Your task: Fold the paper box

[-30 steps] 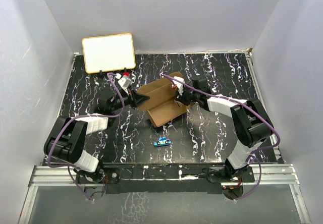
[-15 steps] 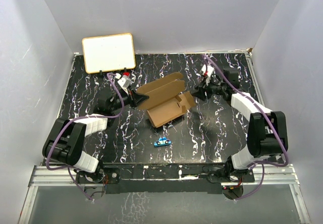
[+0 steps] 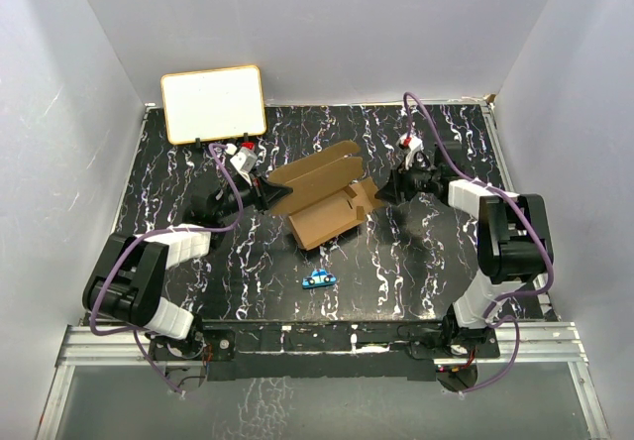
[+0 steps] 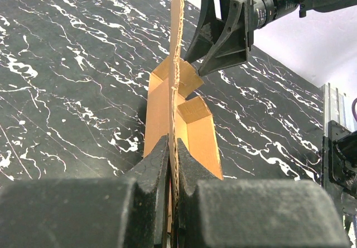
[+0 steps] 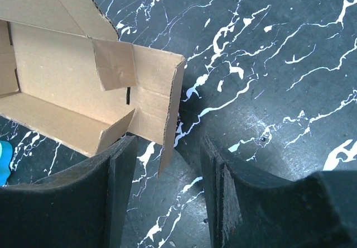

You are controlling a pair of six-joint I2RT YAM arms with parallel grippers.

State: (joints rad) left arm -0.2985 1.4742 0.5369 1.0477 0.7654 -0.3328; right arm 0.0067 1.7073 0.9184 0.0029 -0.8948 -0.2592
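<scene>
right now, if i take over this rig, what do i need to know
Left jaws: shut on the paper box, pinching its tall lid flap upright.
Right jaws: open, holding nothing, poised at the box's right end wall.
Box: mid-table, an open tray with its long walls raised.
Left to do: tuck in the end flaps and close the lid.

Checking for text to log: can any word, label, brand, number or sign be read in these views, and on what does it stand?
No readable text in any view.
On the box: none; plain brown card inside and out.
On the board: none; its white face is blank.
On the blue thing: too small to tell whether it bears any marking.
</scene>
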